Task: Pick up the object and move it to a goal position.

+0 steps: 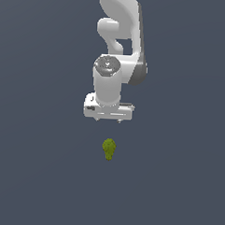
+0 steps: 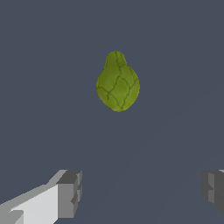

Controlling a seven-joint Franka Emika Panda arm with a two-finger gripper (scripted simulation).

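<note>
Small olive-green lumpy pear-shaped object [image 1: 108,149] lies on flat dark grey table [image 1: 31,175], just below frame centre in exterior view, narrow end toward the bottom edge. White arm's tool [image 1: 108,115] sits above it in frame, not touching. Wrist view: grey fingertips [image 2: 70,193] wide apart, nothing between; object [image 2: 117,82] well clear of them.
</note>
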